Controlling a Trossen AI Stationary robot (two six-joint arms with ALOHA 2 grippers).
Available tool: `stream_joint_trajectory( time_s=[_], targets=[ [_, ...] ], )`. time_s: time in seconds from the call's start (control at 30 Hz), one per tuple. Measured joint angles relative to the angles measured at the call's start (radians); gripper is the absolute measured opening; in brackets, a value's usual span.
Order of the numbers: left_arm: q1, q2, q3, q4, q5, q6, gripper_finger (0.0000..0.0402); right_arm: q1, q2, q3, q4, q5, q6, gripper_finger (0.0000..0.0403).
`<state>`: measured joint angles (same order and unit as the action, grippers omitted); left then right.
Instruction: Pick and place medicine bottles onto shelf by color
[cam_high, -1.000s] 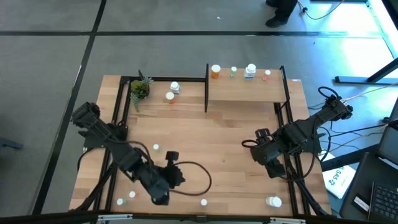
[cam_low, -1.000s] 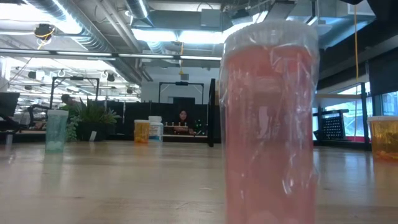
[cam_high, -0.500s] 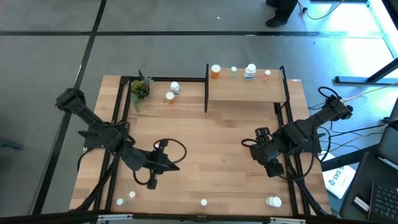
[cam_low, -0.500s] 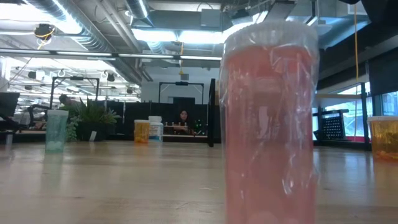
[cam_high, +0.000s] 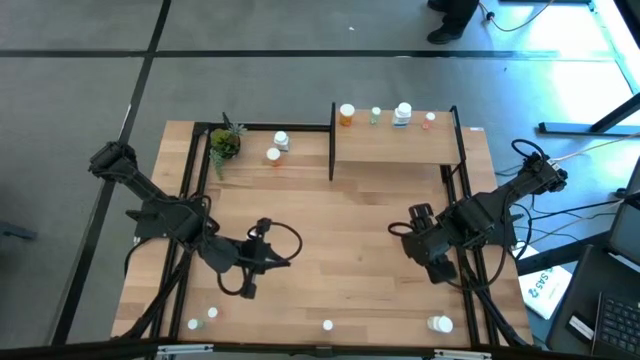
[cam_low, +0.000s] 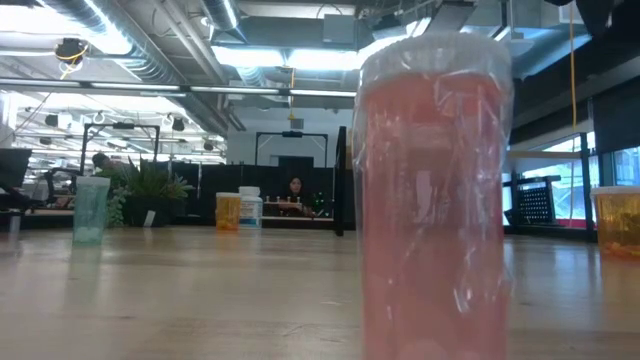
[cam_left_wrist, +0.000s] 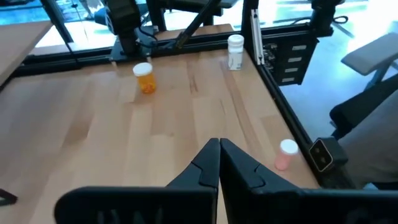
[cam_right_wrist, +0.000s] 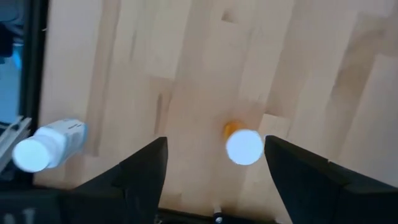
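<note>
Light wood shelf (cam_high: 395, 145) sits at the far side of the table (cam_high: 330, 230), w/ four bottles lined along its back edge: orange one (cam_high: 346, 114), a small greenish one (cam_high: 376, 116), a white one (cam_high: 402, 114) and a pinkish one (cam_high: 430, 119). Two more stand on the table beside the little potted plant (cam_high: 225, 141), not on the shelf yet. Rest are scattered along the near edge, incl. a pink one (cam_low: 432, 200) parked right in front of the low cam.

Right gripper (cam_right_wrist: 214, 163) hangs over the table's right side, fingers spread wide w/ nothing between them. Straight below, in the gap, is an orange bottle w/ white cap (cam_right_wrist: 243, 146); a white bottle (cam_right_wrist: 51, 144) stands upright off to one side, near the frame rail. Looks to me like the step in hand is the pick on that orange one.

Tips imo: the cap sits nearer one finger than the other, so centre it first, then drop straight down and close on the body below the cap, not the cap itself. These things are tiny and light, so a nudge prob tips it. It'd then go next to the orange one on the shelf.

Left gripper (cam_left_wrist: 219, 163) is over the near-left part of the table, fingers pressed together, holding nothing.
</note>
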<state>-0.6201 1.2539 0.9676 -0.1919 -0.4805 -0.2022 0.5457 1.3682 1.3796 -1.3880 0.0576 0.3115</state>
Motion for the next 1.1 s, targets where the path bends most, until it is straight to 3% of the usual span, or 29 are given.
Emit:
stream_joint_trajectory(
  time_s=[0.47,0.73,1.1],
  targets=[
    [-0.001,0.0,0.0,-0.001,0.0,-0.004,0.0,0.0,0.0,-0.141,0.041,0.106,0.153,0.0269],
    [-0.001,0.001,0.0,-0.001,0.0,-0.004,0.0,0.0,0.0,-0.211,0.078,0.107,0.287,0.0269],
    [0.003,0.001,0.0,0.007,-0.009,0.0,0.0,0.0,0.0,-0.224,0.099,0.107,0.309,0.0269]
  ],
)
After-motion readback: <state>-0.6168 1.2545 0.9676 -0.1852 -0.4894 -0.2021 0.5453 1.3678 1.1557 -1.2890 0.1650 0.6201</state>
